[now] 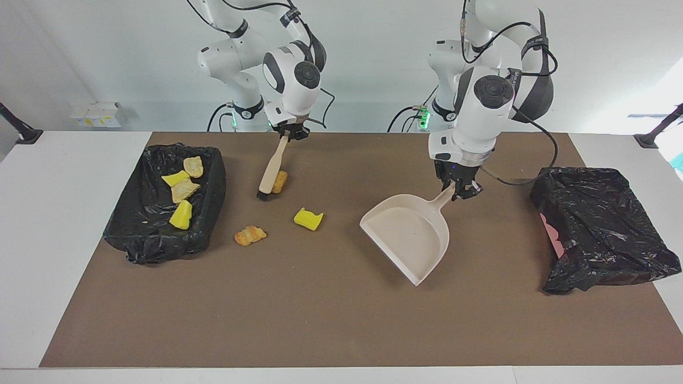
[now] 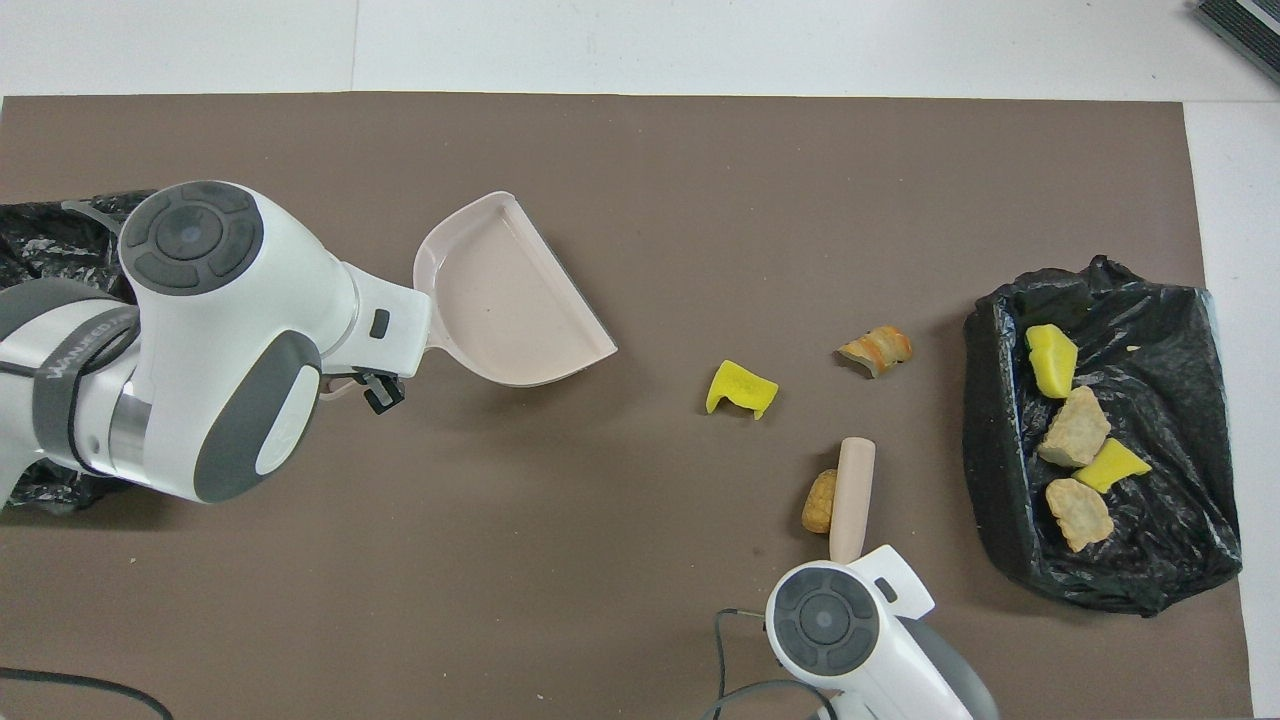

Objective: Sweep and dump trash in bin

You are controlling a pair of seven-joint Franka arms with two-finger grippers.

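Brown desk (image 1: pixel 341 330) up front. Seven lumps of trash (image 1: pixel 181 189): four already in the black bin (image 1: pixel 211 213), well away from the dustpan (image 1: pixel 411 234) toward the right arm's end. Three more loose on the desk between bin and dustpan: a yellow lump (image 1: pixel 308 218) closest to the dustpan, an orange lump (image 1: pixel 249 234) next, closer to the bin, and an orange-brown lump (image 1: pixel 280 181) nearer to the robots than the dustpan, touching the brush (image 1: pixel 269 176).

Right end effector (image 1: pixel 291 132) closed tight on the brush handle. Left end effector (image 1: pixel 460 189) closed tight on the dustpan handle, pan mouth turned roughly toward the lumps.

Looks like the sweeping step, about half done. Next, most likely: push the three lumps into the dustpan, then lift and tip over the bin.

Crumpled black bag (image 1: pixel 603 234) beside the dustpan, toward the left arm's end.
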